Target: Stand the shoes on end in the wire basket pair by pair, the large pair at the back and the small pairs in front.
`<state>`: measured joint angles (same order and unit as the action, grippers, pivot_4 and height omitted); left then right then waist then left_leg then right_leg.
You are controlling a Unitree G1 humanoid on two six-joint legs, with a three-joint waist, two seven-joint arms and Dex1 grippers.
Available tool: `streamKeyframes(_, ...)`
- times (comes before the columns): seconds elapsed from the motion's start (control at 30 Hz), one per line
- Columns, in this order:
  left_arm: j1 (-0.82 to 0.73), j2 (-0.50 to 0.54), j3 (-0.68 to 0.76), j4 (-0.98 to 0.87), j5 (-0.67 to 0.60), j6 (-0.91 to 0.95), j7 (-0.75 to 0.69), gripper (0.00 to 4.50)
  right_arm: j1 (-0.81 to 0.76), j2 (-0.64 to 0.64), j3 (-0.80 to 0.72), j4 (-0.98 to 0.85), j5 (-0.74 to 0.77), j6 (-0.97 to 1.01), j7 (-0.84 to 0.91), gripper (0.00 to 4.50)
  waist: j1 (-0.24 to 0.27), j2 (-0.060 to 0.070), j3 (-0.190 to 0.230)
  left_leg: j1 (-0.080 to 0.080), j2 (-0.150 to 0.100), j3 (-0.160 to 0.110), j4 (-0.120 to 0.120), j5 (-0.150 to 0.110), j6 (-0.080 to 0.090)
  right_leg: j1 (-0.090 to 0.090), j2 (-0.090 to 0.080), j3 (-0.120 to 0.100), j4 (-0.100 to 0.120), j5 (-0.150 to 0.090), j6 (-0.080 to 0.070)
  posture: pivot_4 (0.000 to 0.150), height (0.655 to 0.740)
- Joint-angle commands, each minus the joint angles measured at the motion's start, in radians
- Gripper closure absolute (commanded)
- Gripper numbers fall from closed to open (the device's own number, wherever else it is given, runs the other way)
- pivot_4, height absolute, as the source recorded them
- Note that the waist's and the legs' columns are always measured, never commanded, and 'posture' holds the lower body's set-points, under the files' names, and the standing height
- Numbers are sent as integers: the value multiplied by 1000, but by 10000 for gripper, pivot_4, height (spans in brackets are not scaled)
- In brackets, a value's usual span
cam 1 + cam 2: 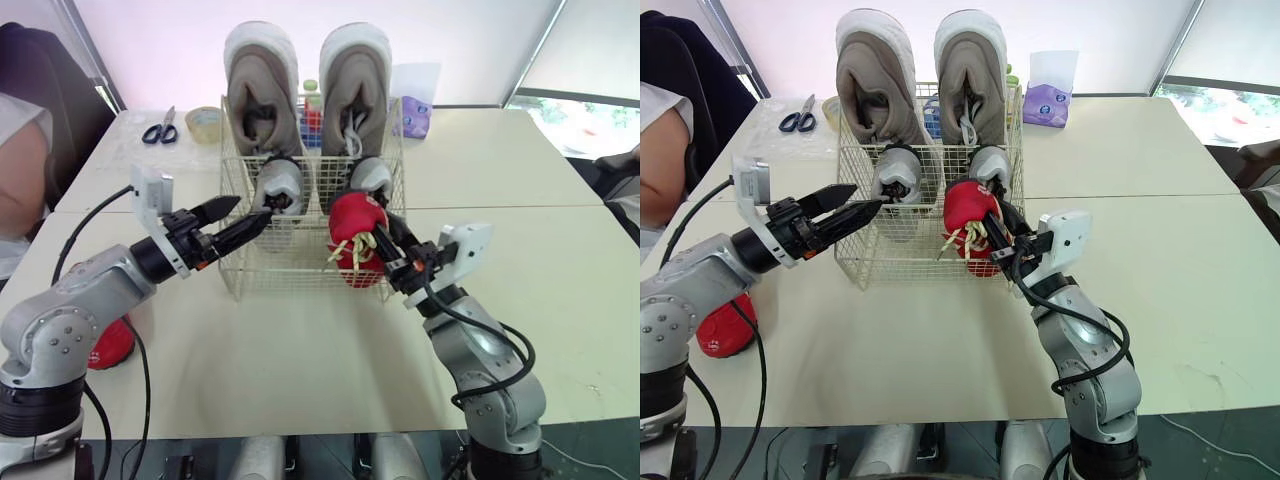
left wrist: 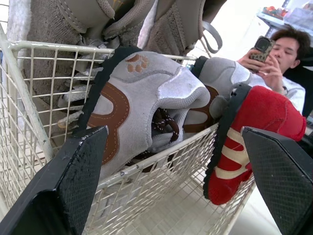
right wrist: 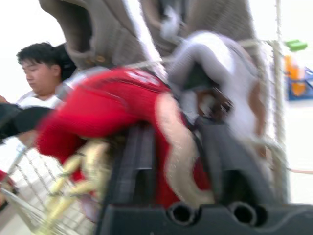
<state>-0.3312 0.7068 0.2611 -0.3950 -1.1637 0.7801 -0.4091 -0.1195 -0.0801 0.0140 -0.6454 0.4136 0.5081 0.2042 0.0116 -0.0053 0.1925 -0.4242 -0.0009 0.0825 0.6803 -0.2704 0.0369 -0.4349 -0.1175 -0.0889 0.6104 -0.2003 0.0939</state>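
Note:
The wire basket stands mid-table. Two large grey-white shoes stand on end at its back. In front of them stand two small grey shoes. My right gripper is opening on a small red shoe with pale laces, over the basket's front right corner. My left gripper is open at the basket's front left, its fingers pointing at the left small grey shoe. A second red shoe lies on the table by my left arm.
Scissors and a tape roll lie at the back left. A purple packet stands behind the basket on the right. A person sits at the table's left side.

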Motion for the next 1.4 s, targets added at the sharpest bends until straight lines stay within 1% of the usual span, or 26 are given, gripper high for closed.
streamKeyframes(0.03,-5,2,5,-15,-3,24,-2,0,24,-26,-26,-16,-17,-1,-23,6217,1,0,-2,0,0,0,0,-1,-1,0,0,0,0,0,0,1500,7400)
streamKeyframes(0.07,-4,2,6,-15,-5,26,-3,0,28,-38,-27,-25,-19,1,-20,836,1,0,-2,0,0,0,0,-1,-2,0,0,0,0,0,0,1500,7400)
streamKeyframes(0.1,-6,0,3,-14,-4,28,-3,0,35,-56,-36,-51,-7,14,-14,301,1,-1,-3,0,0,0,0,-1,-2,0,0,0,0,0,0,1500,7400)
streamKeyframes(0.17,-9,-4,-1,-10,-1,31,-7,0,48,-104,-43,-105,7,41,5,301,2,-1,-3,0,0,0,0,-1,-2,0,0,0,0,0,0,1500,7400)
streamKeyframes(0.33,-23,-21,-16,13,16,31,-25,0,67,-187,-112,-203,115,124,21,301,1,0,-3,0,0,0,0,-1,-2,0,0,0,0,0,0,1500,7400)
streamKeyframes(0.47,-37,-31,-21,39,32,30,-50,0,102,-272,-198,-248,233,177,68,301,3,0,-3,0,0,0,0,0,1,0,0,0,0,0,-1,1500,7400)
streamKeyframes(0.57,-49,-30,-14,58,36,36,-68,0,95,-354,-282,-258,376,221,103,301,1,0,-3,0,0,0,0,-1,2,0,-1,0,-1,0,-1,1500,7400)
streamKeyframes(0.67,-58,-29,0,73,32,42,-74,0,56,-441,-366,-228,528,258,112,301,1,-1,-3,0,0,0,0,-1,2,0,-1,0,-1,-1,-2,1500,7400)
streamKeyframes(0.7,-61,-30,10,78,29,42,-68,0,26,-489,-410,-188,609,277,126,301,1,0,-3,0,1,0,0,-1,2,0,-1,0,-1,-1,-2,1500,7400)
streamKeyframes(0.77,-65,-30,29,85,22,44,-55,0,-17,-575,-475,-121,713,300,159,301,1,-1,-3,0,1,0,0,-1,2,0,-1,0,-1,-1,-2,1500,7400)
streamKeyframes(0.83,-65,-26,76,84,-32,59,-33,0,-80,-704,-542,-14,820,343,243,301,2,-1,-2,0,1,0,0,-1,3,0,-1,0,-2,-1,-2,1500,7400)
streamKeyframes(0.9,-65,-19,119,80,-78,72,2,0,-144,-803,-579,82,886,371,294,301,1,-1,-2,-1,1,0,0,-1,3,0,-1,0,-2,-1,-3,1500,7400)
streamKeyframes(0.93,-66,-13,146,79,-90,73,25,0,-200,-843,-577,138,887,372,307,301,0,-1,-2,-1,1,0,0,-1,3,-1,-1,0,-2,-1,-3,1500,7400)
streamKeyframes(0.97,-83,-8,173,76,-70,66,103,0,-346,-880,-541,254,856,356,310,301,-4,-1,-1,-1,2,0,0,-1,3,-1,-2,0,-2,-1,-3,1500,7400)
streamKeyframes(1.0,-100,13,210,73,-65,73,191,0,-502,-905,-495,349,849,345,356,301,-12,0,2,-1,2,1,0,-1,4,-1,-1,0,-2,-1,-4,1500,7400)
streamKeyframes(1.03,-106,36,247,67,-71,81,251,0,-619,-913,-453,405,844,343,391,301,-14,3,4,-1,2,2,1,-1,4,-2,-1,1,-2,0,-5,1500,7400)
streamKeyframes(1.07,-110,62,283,55,-102,100,312,0,-712,-911,-402,443,836,351,444,301,-17,3,4,-4,2,2,1,0,4,-4,-1,2,-3,1,-6,1500,7400)
streamKeyframes(1.1,-107,84,310,48,-134,115,345,0,-762,-905,-369,458,831,364,480,301,-21,1,5,-3,3,2,0,0,4,-5,0,2,-2,0,-6,1500,7400)
streamKeyframes(1.13,-91,133,344,51,-187,165,416,0,-798,-895,-312,452,814,373,554,301,-22,-2,3,-3,4,1,-1,0,4,-5,0,1,-2,0,-5,1500,7400)
streamKeyframes(1.17,-69,176,375,50,-197,207,471,0,-824,-878,-262,443,802,378,620,301,-23,-6,2,-3,6,1,-3,0,4,-5,1,0,-2,0,-6,1500,7400)
streamKeyframes(1.23,14,260,443,45,-180,292,548,0,-842,-849,-174,408,780,381,742,301,-26,-7,1,-3,9,1,-3,-3,0,-5,3,-1,-2,-1,-3,1500,7400)
streamKeyframes(1.3,106,313,515,44,-158,350,556,0,-849,-833,-123,372,771,390,810,301,-27,-6,3,-3,9,5,-3,-3,-1,-8,2,-1,0,-1,-2,1500,7400)
streamKeyframes(1.4,330,362,673,18,-152,526,555,0,-842,-871,-27,373,644,315,1038,301,-23,-7,4,-5,8,7,-3,-1,-3,-9,0,-2,1,-2,-1,1500,7400)
